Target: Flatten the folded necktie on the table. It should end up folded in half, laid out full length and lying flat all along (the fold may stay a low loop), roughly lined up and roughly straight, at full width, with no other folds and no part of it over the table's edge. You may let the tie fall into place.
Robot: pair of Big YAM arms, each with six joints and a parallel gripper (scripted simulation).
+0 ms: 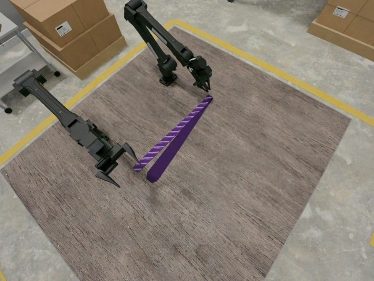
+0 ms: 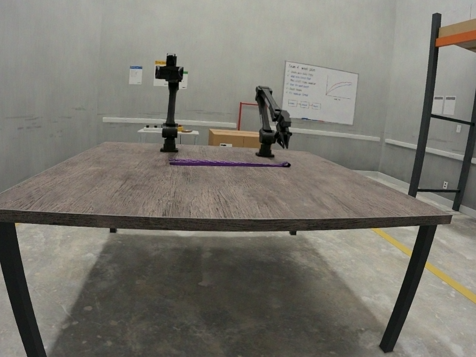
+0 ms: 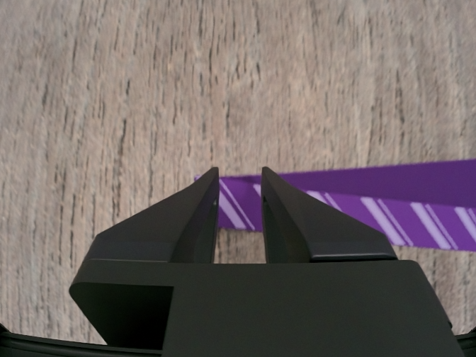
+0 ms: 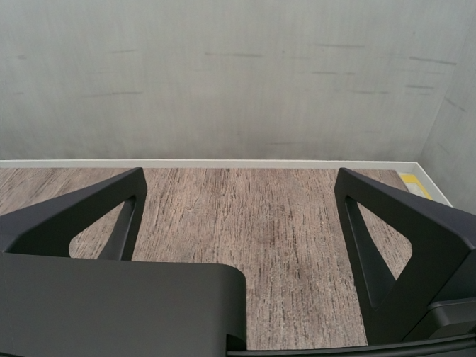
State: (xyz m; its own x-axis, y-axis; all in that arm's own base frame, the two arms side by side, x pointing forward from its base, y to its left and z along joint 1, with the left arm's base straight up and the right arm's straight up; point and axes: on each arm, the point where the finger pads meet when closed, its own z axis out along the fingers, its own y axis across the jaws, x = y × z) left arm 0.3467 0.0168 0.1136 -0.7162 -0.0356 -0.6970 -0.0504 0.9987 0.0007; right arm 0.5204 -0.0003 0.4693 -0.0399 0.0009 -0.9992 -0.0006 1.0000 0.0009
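The purple necktie (image 1: 172,149) (image 2: 230,164) lies folded once, its two halves fanned into a narrow V. The striped half (image 1: 169,137) (image 3: 238,203) crosses over the plain wide half (image 3: 423,184) towards the fold, which is a low loop (image 2: 287,164). The two free ends lie apart, near the right gripper in the top view. My left gripper (image 1: 208,90) (image 2: 285,147) (image 3: 240,178) points down above the fold end, its fingers slightly apart with nothing between them. My right gripper (image 1: 130,175) (image 2: 169,72) (image 4: 240,178) is wide open and empty, raised high above the table.
The tie lies on the wooden table (image 1: 241,193) (image 2: 230,195), well inside its edges. The right arm (image 1: 80,133) reaches out beside the free ends in the top view. Cardboard boxes (image 1: 72,33) stand on the floor beyond the table.
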